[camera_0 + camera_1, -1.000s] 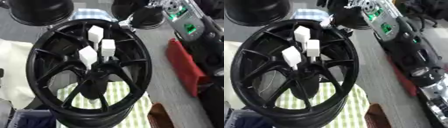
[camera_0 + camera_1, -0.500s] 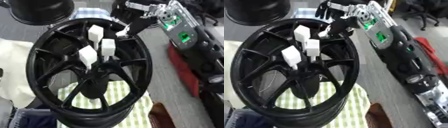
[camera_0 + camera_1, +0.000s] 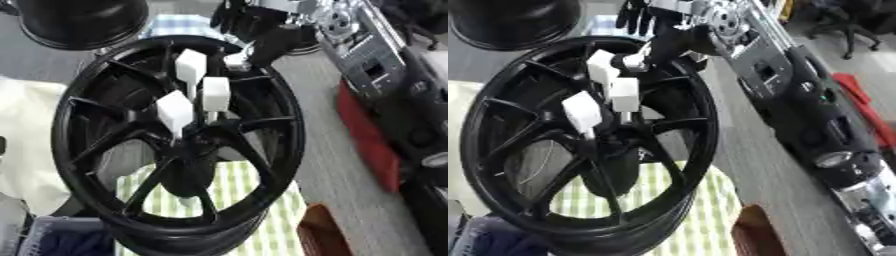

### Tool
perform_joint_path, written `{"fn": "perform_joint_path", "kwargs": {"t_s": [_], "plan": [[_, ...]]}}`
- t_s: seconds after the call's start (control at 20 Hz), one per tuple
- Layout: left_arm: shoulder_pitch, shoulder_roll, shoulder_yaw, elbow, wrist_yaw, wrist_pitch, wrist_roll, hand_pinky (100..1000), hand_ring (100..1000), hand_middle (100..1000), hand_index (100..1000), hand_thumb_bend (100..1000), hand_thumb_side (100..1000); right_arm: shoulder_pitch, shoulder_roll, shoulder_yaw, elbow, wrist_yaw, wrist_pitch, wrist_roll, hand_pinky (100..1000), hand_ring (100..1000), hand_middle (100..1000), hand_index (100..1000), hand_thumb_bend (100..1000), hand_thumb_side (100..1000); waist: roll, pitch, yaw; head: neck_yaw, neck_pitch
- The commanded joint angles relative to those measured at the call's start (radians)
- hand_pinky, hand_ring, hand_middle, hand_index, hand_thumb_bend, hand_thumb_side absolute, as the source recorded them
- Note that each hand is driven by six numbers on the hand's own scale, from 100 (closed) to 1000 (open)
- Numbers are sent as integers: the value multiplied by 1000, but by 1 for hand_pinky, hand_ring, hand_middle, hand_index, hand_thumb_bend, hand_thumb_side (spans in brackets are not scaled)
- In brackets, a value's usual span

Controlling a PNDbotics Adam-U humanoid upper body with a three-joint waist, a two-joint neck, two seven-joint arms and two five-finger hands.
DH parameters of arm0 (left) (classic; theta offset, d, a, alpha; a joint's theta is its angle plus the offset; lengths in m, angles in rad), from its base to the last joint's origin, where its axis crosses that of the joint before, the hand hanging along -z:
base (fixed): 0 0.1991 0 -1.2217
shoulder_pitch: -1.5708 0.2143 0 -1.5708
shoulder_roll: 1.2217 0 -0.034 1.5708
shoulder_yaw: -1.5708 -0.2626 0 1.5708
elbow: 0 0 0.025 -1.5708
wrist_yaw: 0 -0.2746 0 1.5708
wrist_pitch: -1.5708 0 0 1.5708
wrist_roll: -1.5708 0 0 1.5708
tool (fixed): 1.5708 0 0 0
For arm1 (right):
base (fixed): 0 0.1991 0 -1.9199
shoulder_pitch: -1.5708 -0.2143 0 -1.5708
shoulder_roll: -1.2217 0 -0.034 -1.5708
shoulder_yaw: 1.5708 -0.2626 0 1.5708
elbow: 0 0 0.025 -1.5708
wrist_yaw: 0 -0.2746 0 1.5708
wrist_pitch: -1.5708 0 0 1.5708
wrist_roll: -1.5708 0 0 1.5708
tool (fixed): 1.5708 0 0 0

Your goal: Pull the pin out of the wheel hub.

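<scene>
A black spoked wheel hub [image 3: 105, 165] stands tilted in the middle of the view. Three white block-topped pins stick out near its centre: an upper pin [image 3: 191, 67], a middle pin [image 3: 215, 95] and a lower pin [image 3: 174, 111]. My right arm [image 3: 789, 85] reaches in from the upper right. My right hand [image 3: 667, 30] hovers over the top of the rim, its fingers spread; one dark finger with a pale tip [image 3: 238, 61] points left, just right of the upper pin. Nothing is held in it. My left hand does not show.
A second black wheel [image 3: 79, 20] lies at the top left. Under the hub is a green-and-white checked cloth [image 3: 258, 200]. White cloth [image 3: 22, 145] lies to the left, a red object [image 3: 372, 145] to the right, and a blue basket [image 3: 61, 240] at the lower left.
My right arm has shifted slightly over the wheel. The hand still sits over the top of the rim, close to the upper pin. The pins have not moved.
</scene>
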Motion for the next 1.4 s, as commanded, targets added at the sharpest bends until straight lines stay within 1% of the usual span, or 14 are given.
{"fn": "perform_joint_path", "kwargs": {"t_s": [0.05, 0.15, 0.2, 0.45, 0.65, 0.85, 1.4], "plan": [[-14, 18, -1, -13, 4, -2, -4, 839, 643, 577, 740, 762, 476, -6, -31, 0, -43, -41, 29, 18, 698, 724, 688, 805, 424, 495, 6, -9, 0, -7, 5], [-15, 18, -2, -14, 5, -2, -5, 839, 643, 577, 740, 762, 476, 4, -35, 6, -52, -42, 33, 25, 702, 728, 692, 803, 444, 490, 6, -8, 1, -7, 5], [-16, 18, -2, -14, 5, -3, -5, 839, 644, 578, 740, 761, 476, 9, -36, 10, -52, -37, 30, 29, 705, 730, 693, 790, 469, 471, 7, -7, 2, -6, 5], [-19, 17, -3, -15, 7, -2, -8, 840, 644, 578, 740, 760, 478, 29, -34, 18, -34, -6, 3, 44, 707, 730, 690, 775, 518, 409, 8, -3, 5, -6, 5], [-21, 17, -4, -15, 8, -3, -9, 840, 645, 579, 741, 760, 478, 35, -34, 23, -26, 32, -19, 45, 709, 730, 683, 769, 521, 410, 7, -1, 7, -4, 5], [-23, 16, -5, -16, 9, -2, -11, 841, 645, 579, 741, 758, 479, 42, -32, 28, -18, 54, -28, 43, 709, 729, 682, 764, 520, 409, 7, 0, 10, -5, 5], [-32, 9, -10, -18, 9, -1, -15, 842, 646, 580, 741, 753, 481, 51, -26, 51, 4, 61, -34, 30, 709, 718, 662, 741, 512, 386, 9, 7, 22, -11, 5]]}}
